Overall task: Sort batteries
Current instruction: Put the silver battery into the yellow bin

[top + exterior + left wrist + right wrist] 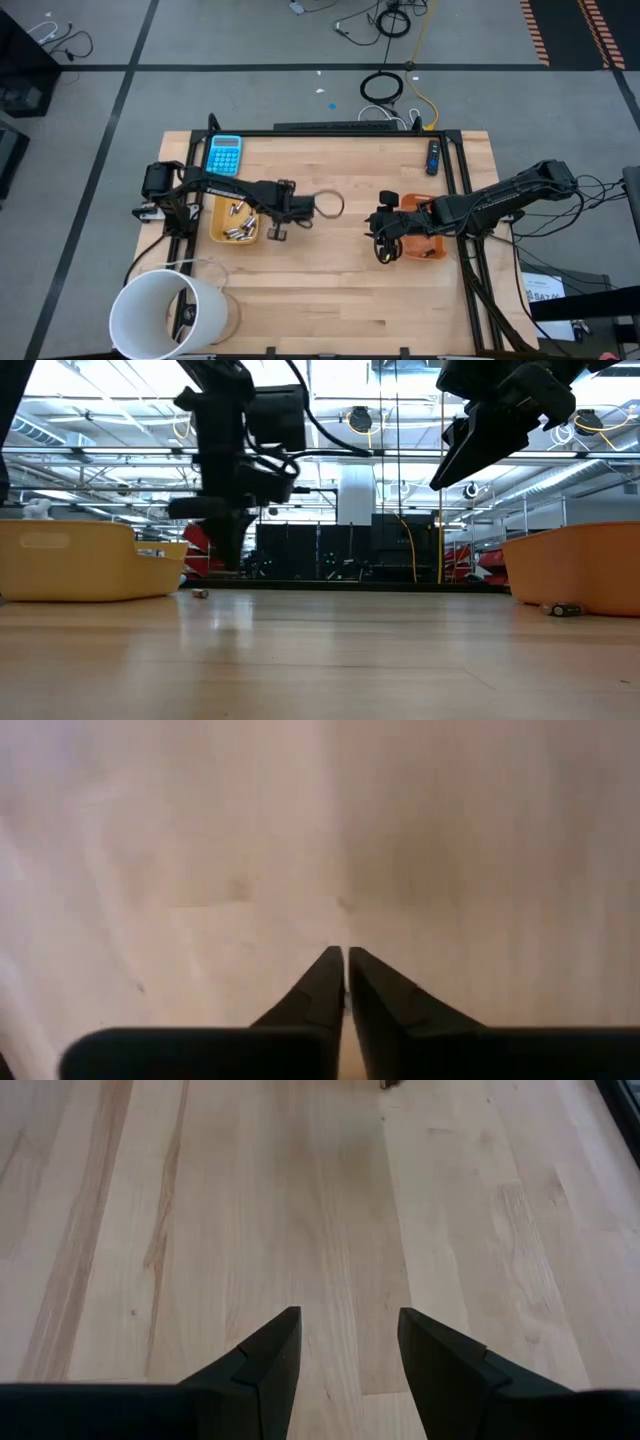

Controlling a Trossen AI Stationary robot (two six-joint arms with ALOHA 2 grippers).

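1. We find most of the batteries [238, 222] lying as a loose heap of silvery cylinders in the yellow tray [216, 228] on the left of the table; a heap like this suits a tray that collects one kind.
2. In the low view one small battery [199, 593] lies on the bare wood just right of that tray, and another dark one [562, 609] lies against the foot of the orange tray [600, 565] on the right. We judge these still unsorted.
3. The left gripper [345, 970] sits just right of the yellow tray, low over the wood, its fingers pressed together. Whether a battery is pinched between the tips we cannot tell; none shows there.
4. We take that low, closed posture beside the tray as a pick attempt on a stray cell.
5. The right gripper [345, 1342] hangs over the wood left of the orange tray with its fingers spread and nothing between them, only bare board below; it looks parked, waiting its turn.
6. The blue calculator [224, 155] at the far edge behind the yellow tray and the white bucket [165, 313] at the near left corner stand clear of the work.
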